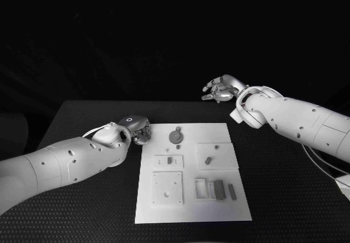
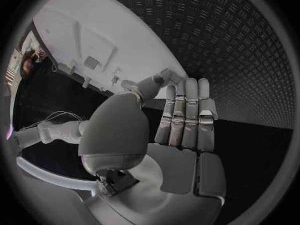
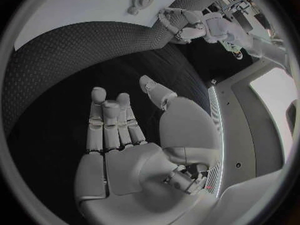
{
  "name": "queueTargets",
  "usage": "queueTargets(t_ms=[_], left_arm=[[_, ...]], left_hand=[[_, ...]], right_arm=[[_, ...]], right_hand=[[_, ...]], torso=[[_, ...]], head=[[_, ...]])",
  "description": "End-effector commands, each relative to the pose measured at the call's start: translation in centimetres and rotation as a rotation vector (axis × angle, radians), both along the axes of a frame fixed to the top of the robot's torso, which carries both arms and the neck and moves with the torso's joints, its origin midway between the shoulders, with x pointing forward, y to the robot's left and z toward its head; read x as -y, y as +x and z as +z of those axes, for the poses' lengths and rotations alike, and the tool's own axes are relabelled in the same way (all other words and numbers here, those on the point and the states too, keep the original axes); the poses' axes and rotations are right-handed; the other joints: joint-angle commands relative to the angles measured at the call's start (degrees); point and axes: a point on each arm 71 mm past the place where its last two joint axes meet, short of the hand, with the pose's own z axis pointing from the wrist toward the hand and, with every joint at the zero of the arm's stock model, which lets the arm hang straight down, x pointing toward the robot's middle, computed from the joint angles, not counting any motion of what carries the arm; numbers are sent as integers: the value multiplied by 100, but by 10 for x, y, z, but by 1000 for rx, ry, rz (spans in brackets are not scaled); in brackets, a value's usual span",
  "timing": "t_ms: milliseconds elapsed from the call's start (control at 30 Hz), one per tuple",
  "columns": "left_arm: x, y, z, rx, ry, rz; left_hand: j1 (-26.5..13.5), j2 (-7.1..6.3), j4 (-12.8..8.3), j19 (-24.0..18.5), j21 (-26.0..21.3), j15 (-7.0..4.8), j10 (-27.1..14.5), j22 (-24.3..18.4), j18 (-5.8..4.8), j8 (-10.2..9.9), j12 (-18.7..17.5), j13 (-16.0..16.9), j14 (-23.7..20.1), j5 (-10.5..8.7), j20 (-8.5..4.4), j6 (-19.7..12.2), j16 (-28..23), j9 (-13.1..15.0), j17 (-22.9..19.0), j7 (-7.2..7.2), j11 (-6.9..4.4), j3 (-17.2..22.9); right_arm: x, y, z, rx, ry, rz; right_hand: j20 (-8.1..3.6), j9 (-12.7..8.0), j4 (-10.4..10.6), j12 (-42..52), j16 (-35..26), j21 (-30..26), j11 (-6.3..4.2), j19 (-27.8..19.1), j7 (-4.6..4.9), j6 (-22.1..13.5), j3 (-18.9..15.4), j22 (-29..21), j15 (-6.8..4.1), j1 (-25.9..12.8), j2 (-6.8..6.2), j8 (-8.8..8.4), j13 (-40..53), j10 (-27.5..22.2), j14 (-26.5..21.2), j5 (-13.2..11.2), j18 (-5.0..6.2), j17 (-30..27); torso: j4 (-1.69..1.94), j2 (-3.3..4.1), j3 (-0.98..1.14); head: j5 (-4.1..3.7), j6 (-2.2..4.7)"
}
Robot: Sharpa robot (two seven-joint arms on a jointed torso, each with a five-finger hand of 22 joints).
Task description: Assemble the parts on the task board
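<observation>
Several small grey parts lie on the white board [image 1: 191,212] in the middle of the black bench [image 1: 87,223], and none is in a hand. At the near end sits a square plate [image 1: 167,188] with a hole in it. Beside it are a small frame [image 1: 200,187] and two thin bars [image 1: 219,190], close together. Further up, one short part [image 1: 170,160] sits in a little raised pad, and another part [image 1: 208,160] lies on a bigger pad to its side. At the far end lies a round part [image 1: 176,135] with a stub on it.

The left hand [image 1: 135,130] hangs just beside the far left edge of the board. Its fingers [image 2: 187,112] are curled in towards the thumb and side by side, and they hold nothing. The right hand [image 1: 222,88] is low over the far end of the bench, well apart from the board. Its fingers are loose and a little curled, and it holds nothing too.

It looks like the job is at the start, or between two parts: no part is picked up yet. The next move likely calls for a hand to come down over one part and pinch it. The left hand is nearest the round part. The parts are tiny and flat, so a pinch must be neat. The two bars lie so close that fingers could bump one while taking the other. Nothing else stands in the way.
</observation>
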Motion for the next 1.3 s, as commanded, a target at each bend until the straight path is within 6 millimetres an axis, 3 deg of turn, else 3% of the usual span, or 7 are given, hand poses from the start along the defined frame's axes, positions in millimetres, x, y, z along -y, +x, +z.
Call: queueTargets(t_ms=[33, 700, 1067, 1200, 1300], left_arm=[[-3, -8, -16, -64, -21, -8], [-7, -13, 4, -20, -198, -22], [-8, -10, 4, -42, -187, -10], [-10, -11, 5, -28, -196, -4], [-13, -12, 7, -15, -202, 18]], left_hand=[[49, 4, -3, 31, 3, -4, 50, 8, -34, 35, -34, 9, 31, 34, -1, 34, -38, 2, -10, -14, -6, 52], [48, -33, -2, 29, -22, 3, 66, 24, -41, 23, -116, -7, 38, 42, 1, 10, -81, -14, -13, -3, 7, 70], [37, -60, -3, -1, -55, 19, 51, 36, -49, -1, -203, -26, 14, 38, 14, -37, -123, -34, -12, 17, 32, 66], [-16, -125, 4, -42, -76, 43, -4, 56, -56, -51, -309, -51, -24, 19, 33, -136, -152, -67, 3, 63, 78, 16], [-233, -266, 35, -71, -77, 60, -94, 87, -53, -121, -423, -71, -47, 25, 48, -287, -161, -109, 33, 134, 137, -162]], right_arm=[[-2, -1, -2, -7, -6, 16], [-6, -5, -12, -33, -3, 31], [-9, -6, -15, -39, -2, 37], [-8, -6, -15, -40, -2, 35], [-7, -7, -16, -41, -3, 33]], right_hand=[[-4, -6, 7, 35, 24, -5, 1, -31, 48, -1, -13, 101, -9, -60, 9, 24, -9, -21, -31, -2, 88, -9], [-4, -9, 6, 39, 26, -5, 0, -32, 47, -1, -14, 101, -10, -58, 11, 27, -14, -22, -32, -2, 88, -12], [-4, -10, 7, 41, 27, -5, 0, -32, 47, -1, -15, 101, -10, -60, 13, 28, -16, -23, -33, -2, 88, -13], [-4, -10, 8, 42, 27, -5, 0, -33, 47, -2, -15, 101, -10, -60, 13, 28, -17, -23, -33, -2, 88, -14], [-4, -11, 8, 42, 27, -5, 0, -33, 47, -2, -16, 101, -10, -61, 13, 28, -17, -24, -34, -2, 88, -14]], torso=[[5, -1, -6], [8, -6, -5], [5, -5, -1], [3, -5, -2], [5, -5, -2]], head=[[-8, 11], [20, 61], [42, 71], [46, 71], [42, 70]])
